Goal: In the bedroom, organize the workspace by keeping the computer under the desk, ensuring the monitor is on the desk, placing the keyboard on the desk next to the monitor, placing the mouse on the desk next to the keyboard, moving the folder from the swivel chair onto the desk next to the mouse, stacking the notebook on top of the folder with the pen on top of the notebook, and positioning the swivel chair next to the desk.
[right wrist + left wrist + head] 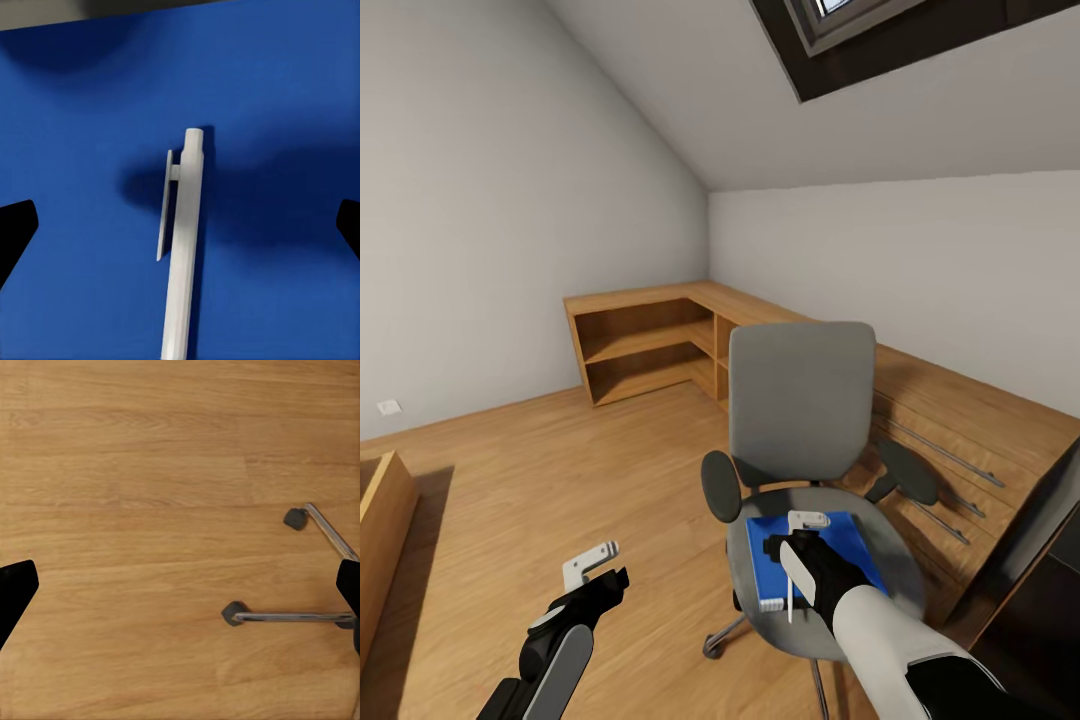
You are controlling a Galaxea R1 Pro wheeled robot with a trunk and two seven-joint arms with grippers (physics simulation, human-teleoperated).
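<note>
The left gripper (pixel 603 562) hangs low over the wooden floor (pixel 560 470), nearest the head camera on the left side. Its fingers (pixel 15 592) stand wide apart, one dark tip at each edge of the left wrist view, with nothing between them but floorboards. That same view catches two chrome legs of the chair base, each ending in a dark caster (pixel 234 613).

Further right stands the swivel chair (pixel 800 400), grey back upright and facing the robot, black armrests on either side. The blue folder (pixel 855 545) lies flat on its seat, long axis running from the front of the seat towards the backrest, white page edge at the near end.

The right gripper (pixel 797 535) hovers just above the folder. Its fingers (pixel 13 236) are spread wide as well, clamped on nothing. Between them a white pen (pixel 180 255) lies on the blue cover, clip end pointing away from the wrist camera, its long axis roughly in line with the folder's.

A low wooden shelf unit (pixel 650 345) runs along the walls behind the chair. At the far right edge a dark piece of furniture (pixel 1040 560) shows partly.
</note>
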